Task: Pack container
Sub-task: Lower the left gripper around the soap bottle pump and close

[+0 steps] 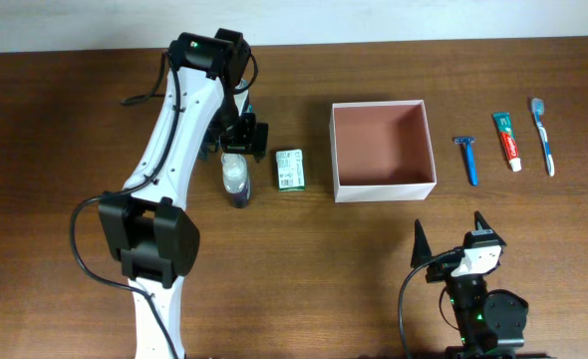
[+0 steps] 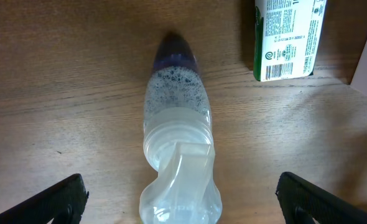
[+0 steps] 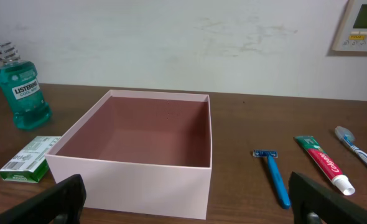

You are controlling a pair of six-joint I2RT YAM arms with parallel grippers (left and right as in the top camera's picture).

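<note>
The container is a square white-walled box with a pinkish-brown floor, empty, at the table's middle; it also shows in the right wrist view. A clear pump bottle with purple liquid at its bottom stands on the table left of it. My left gripper is open just above the bottle's top; in the left wrist view the fingers straddle the clear bottle without touching it. My right gripper is open and empty near the front edge, facing the container.
A green-and-white soap box lies between bottle and container. Right of the container lie a blue razor, a toothpaste tube and a toothbrush. A green mouthwash bottle stands at the back left.
</note>
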